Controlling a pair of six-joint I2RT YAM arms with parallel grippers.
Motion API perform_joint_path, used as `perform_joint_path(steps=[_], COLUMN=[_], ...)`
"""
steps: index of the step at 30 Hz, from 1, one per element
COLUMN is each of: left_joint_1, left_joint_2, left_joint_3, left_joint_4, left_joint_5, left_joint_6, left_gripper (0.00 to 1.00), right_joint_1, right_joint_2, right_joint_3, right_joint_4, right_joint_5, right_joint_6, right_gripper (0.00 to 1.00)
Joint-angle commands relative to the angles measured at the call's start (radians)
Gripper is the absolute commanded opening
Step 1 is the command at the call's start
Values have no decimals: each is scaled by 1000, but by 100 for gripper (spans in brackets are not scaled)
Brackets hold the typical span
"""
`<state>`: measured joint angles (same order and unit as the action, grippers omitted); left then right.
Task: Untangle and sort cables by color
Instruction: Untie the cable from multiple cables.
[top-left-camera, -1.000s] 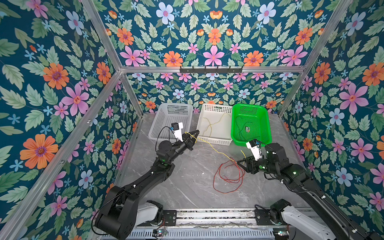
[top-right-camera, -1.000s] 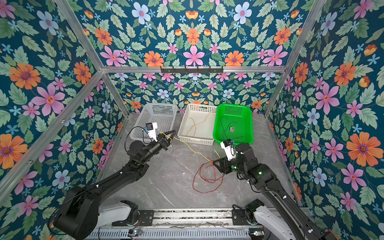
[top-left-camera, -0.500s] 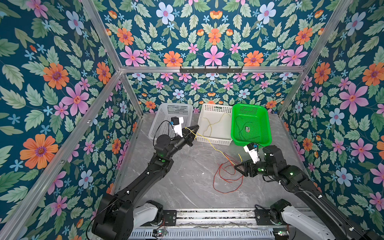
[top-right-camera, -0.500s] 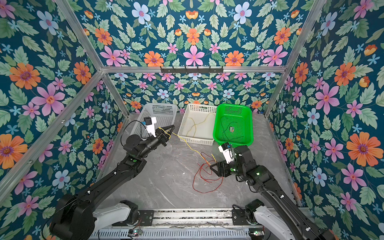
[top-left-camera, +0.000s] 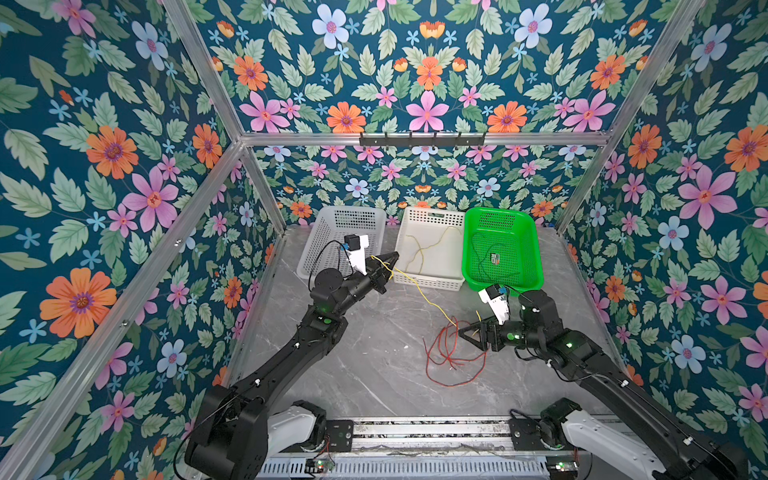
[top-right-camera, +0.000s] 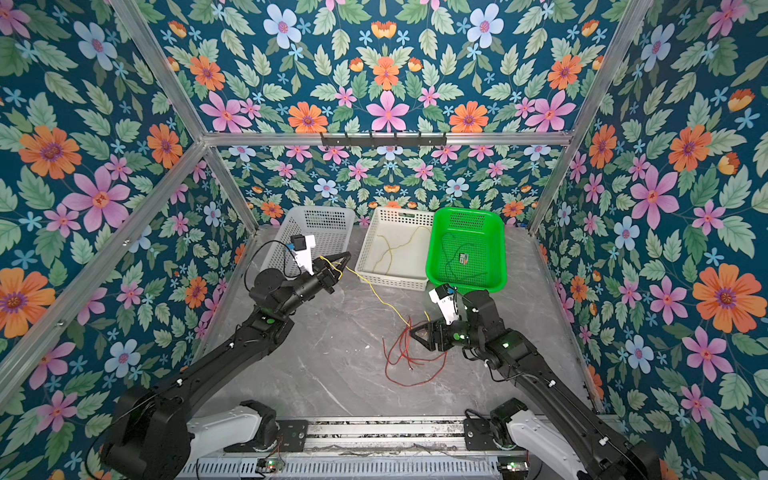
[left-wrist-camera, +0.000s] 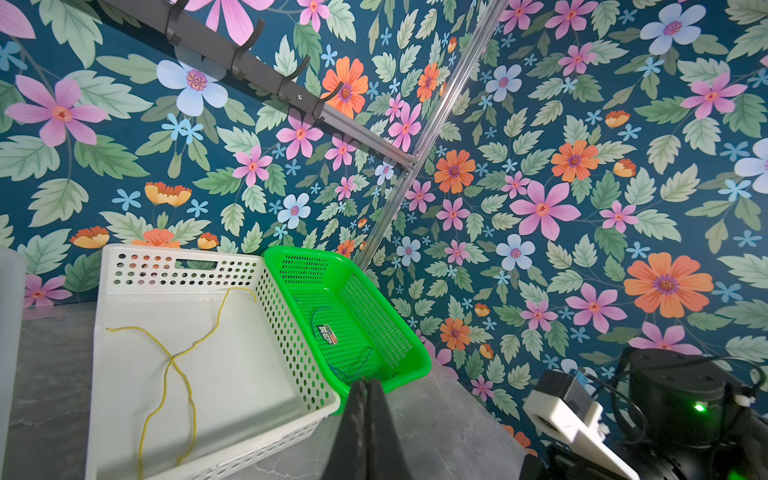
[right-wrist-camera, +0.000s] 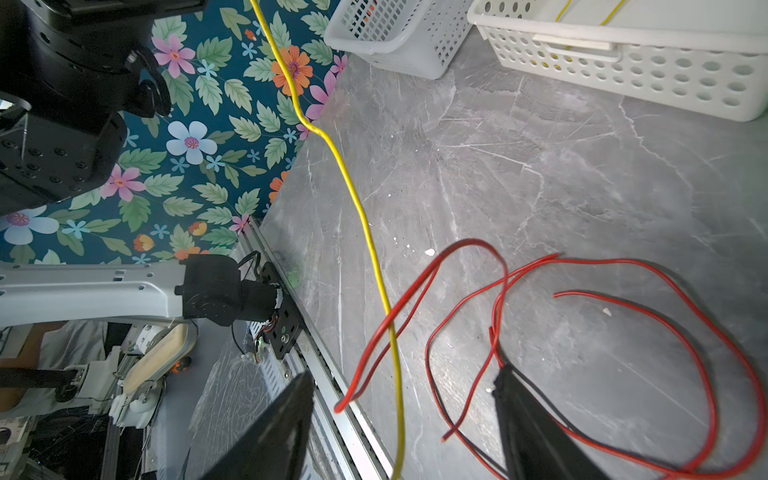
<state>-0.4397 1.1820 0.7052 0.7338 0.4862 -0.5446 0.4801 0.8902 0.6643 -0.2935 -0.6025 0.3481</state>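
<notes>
My left gripper (top-left-camera: 394, 255) is shut on a yellow cable (top-left-camera: 419, 293) and holds it above the table in front of the baskets; in the left wrist view its jaws (left-wrist-camera: 368, 383) are pressed together. From there the cable slopes down to a loose heap of red cables (top-left-camera: 453, 357) on the grey table. My right gripper (top-left-camera: 463, 331) stands open well above that heap. In the right wrist view the yellow cable (right-wrist-camera: 357, 195) and a red cable (right-wrist-camera: 473, 241) pass between its spread fingers (right-wrist-camera: 286, 419). More yellow cable lies in the white basket (top-left-camera: 430, 215). A dark green cable (left-wrist-camera: 322, 308) lies in the green basket (top-left-camera: 496, 212).
A pale grey mesh basket (top-left-camera: 349, 216) stands to the left of the white one, all three in a row at the back wall. Floral walls with metal posts close in the table. A rail with both arm bases (top-left-camera: 415, 432) runs along the front edge.
My right gripper has opened wider and shifted a little left beside the red heap. My left gripper has lifted slightly with the yellow cable.
</notes>
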Motion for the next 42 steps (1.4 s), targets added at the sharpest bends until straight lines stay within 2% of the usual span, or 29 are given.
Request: perform_joint_path(steps=[1,9,16,23,28,34,37,42], left_joint_1=[1,-1,0,1,1,0,1,1], left_joint_2=[10,72,93,34,18,18,26,45], left_joint_3=[15,112,199,310,364,342,330,330], left_joint_4=[49,75,81,-94,-168,-121,-83,-54], left_joint_5=[16,37,47,2,-8,23,40,61], left_joint_6=[-12,-18,-28,92,130,85,57,26], left_gripper=[0,0,0,0,0,0,0,0], right_joint_1=[15,41,42,42,42,43,43,43], right_joint_2=[28,121,144,130,58,-60,-74,-65], right_joint_3=[3,-2,-29,-33,-72,-82,-64,-34], right_joint_4=[79,126,84,-49,6,30,38,75], right_joint_5=[7,81,250,423,367,346,323,215], right_joint_6=[21,42,54,71,43,-49,-107,-180], right_gripper=[70,68,61,57,58,61,62,63])
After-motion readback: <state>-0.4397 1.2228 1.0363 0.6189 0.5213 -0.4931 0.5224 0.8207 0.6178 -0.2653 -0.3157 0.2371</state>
